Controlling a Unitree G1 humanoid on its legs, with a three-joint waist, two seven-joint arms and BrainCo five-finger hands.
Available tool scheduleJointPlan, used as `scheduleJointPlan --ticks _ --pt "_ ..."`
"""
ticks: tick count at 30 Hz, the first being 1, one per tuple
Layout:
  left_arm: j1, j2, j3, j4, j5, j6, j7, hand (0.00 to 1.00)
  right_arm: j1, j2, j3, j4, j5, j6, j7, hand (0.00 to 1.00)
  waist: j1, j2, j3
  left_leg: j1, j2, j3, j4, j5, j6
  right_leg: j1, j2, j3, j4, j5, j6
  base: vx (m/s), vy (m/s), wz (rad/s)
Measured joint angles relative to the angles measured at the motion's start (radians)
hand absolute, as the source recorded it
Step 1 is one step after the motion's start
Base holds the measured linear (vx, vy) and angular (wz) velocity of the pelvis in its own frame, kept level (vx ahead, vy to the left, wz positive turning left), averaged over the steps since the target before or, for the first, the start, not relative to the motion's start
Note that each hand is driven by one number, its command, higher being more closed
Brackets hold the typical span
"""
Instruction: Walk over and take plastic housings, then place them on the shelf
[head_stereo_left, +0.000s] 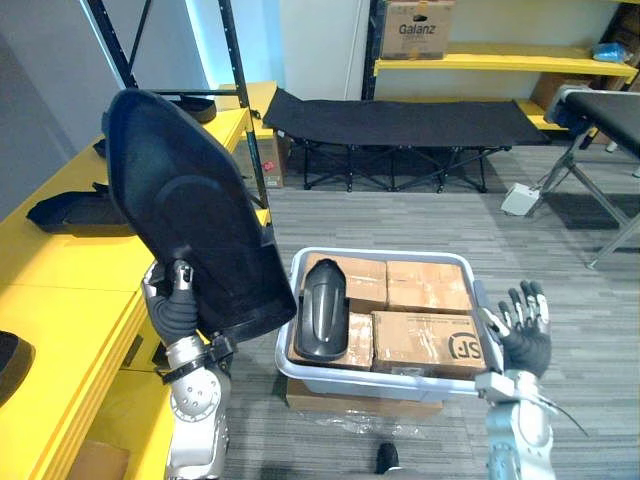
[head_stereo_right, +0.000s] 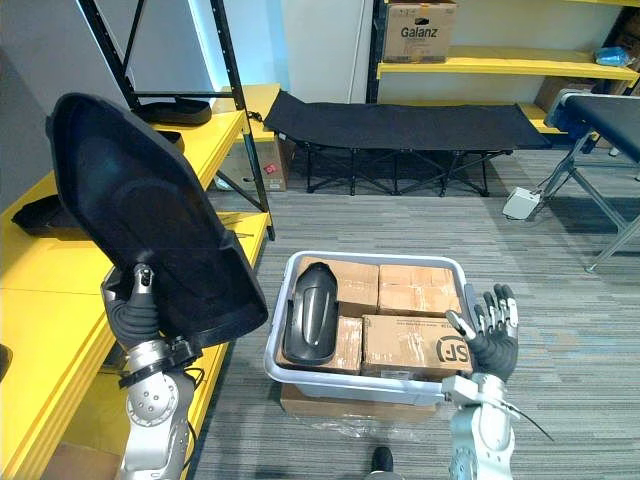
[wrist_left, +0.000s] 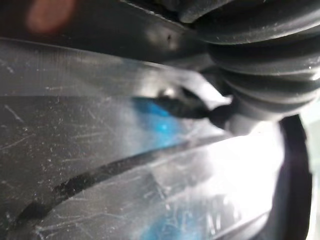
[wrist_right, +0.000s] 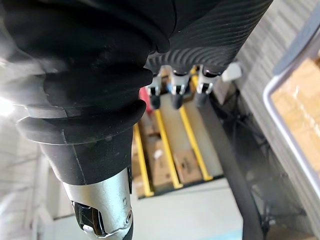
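A large black plastic housing (head_stereo_left: 190, 210) stands upright and tilted above the yellow shelf's edge. My left hand (head_stereo_left: 175, 303) is shut on its lower rim, thumb pressed on the inner face. The left wrist view shows its glossy scratched surface (wrist_left: 125, 165) very close. A smaller black housing (head_stereo_left: 323, 308) lies on cardboard boxes inside a pale plastic bin (head_stereo_left: 380, 383) on the floor. My right hand (head_stereo_left: 525, 332) is open with spread fingers just off the bin's right rim, holding nothing; its straight fingers (wrist_right: 175, 92) show in the right wrist view.
The yellow shelf (head_stereo_left: 60, 270) runs along the left, with other black housings (head_stereo_left: 70, 212) lying on it and a black upright post (head_stereo_left: 240, 100) at its far end. A black folding cot (head_stereo_left: 400, 120) stands behind the bin. A small white box (head_stereo_left: 520, 200) sits on the floor at right.
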Motion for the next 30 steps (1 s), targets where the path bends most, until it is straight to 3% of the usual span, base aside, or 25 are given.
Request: scheduleJointPlan --ticks 4,7,10,17,20,23,26,28,30 --pt "0.038 0.001 0.032 -0.088 0.006 0.001 0.000 1.00 -0.004 0.003 0.022 0.006 -0.001 0.007 -0.031 0.00 0.028 0.001 0.002 -0.064 -0.035 -0.089 0.025 -0.009 0.022 0.010 -0.037 -0.057 0.000 -0.023 0.021 -0.06 0.056 0.65" --pt "0.049 0.000 0.086 -0.115 0.012 0.001 0.006 1.00 -0.003 0.004 0.026 0.006 -0.003 0.018 -0.030 0.00 0.047 0.005 0.011 -0.099 -0.055 -0.211 0.017 0.008 0.033 0.016 -0.039 -0.055 0.076 -0.108 0.045 0.04 -0.002 1.01" --pt "0.078 -0.002 0.118 -0.150 0.009 0.001 0.002 1.00 -0.014 0.004 0.041 0.006 -0.022 0.018 -0.031 0.00 0.082 -0.001 0.016 -0.100 -0.056 -0.264 -0.002 0.029 0.016 0.019 -0.043 -0.090 0.131 -0.138 0.042 0.10 -0.017 0.63" --pt "0.111 -0.021 0.149 -0.186 -0.080 0.001 -0.044 1.00 -0.121 0.003 0.113 0.008 -0.101 0.007 -0.051 0.00 0.106 -0.031 0.034 -0.095 -0.057 -0.319 -0.004 0.034 0.013 0.052 -0.041 -0.103 0.136 -0.153 0.022 0.07 0.018 0.28" --pt "0.109 -0.017 0.168 -0.179 -0.100 0.001 -0.073 1.00 -0.183 -0.008 0.115 0.008 -0.120 0.006 -0.053 0.00 0.116 -0.047 0.066 -0.099 -0.055 -0.335 0.038 0.030 0.017 0.054 -0.042 -0.104 0.191 -0.205 0.011 -0.02 -0.017 0.15" --pt "0.110 -0.018 0.172 -0.148 -0.107 0.001 -0.076 1.00 -0.226 -0.045 0.148 0.008 -0.119 0.005 -0.050 0.00 0.132 -0.039 0.093 -0.097 -0.046 -0.355 0.089 0.025 0.021 0.064 -0.039 -0.107 0.269 -0.272 0.019 -0.08 -0.074 0.25" --pt "0.117 -0.030 0.187 -0.109 -0.117 0.000 -0.072 1.00 -0.248 -0.064 0.162 0.010 -0.116 0.005 -0.029 0.00 0.133 -0.002 0.114 -0.095 -0.030 -0.398 0.098 0.027 0.024 0.071 -0.027 -0.133 0.325 -0.315 0.005 -0.12 -0.112 0.32" --pt "0.137 -0.049 0.202 -0.095 -0.127 0.000 -0.071 1.00 -0.247 -0.063 0.167 0.038 -0.116 0.006 -0.002 0.00 0.134 0.016 0.124 -0.097 -0.015 -0.377 0.092 0.044 0.049 0.074 -0.020 -0.147 0.335 -0.325 -0.001 -0.11 -0.076 0.27" --pt "0.154 -0.048 0.195 -0.058 -0.149 0.001 -0.086 1.00 -0.201 -0.063 0.166 0.068 -0.113 0.009 0.024 0.00 0.126 0.003 0.127 -0.141 -0.015 -0.246 0.111 0.141 0.167 0.099 -0.005 -0.147 0.303 -0.344 -0.024 -0.11 -0.125 0.83"
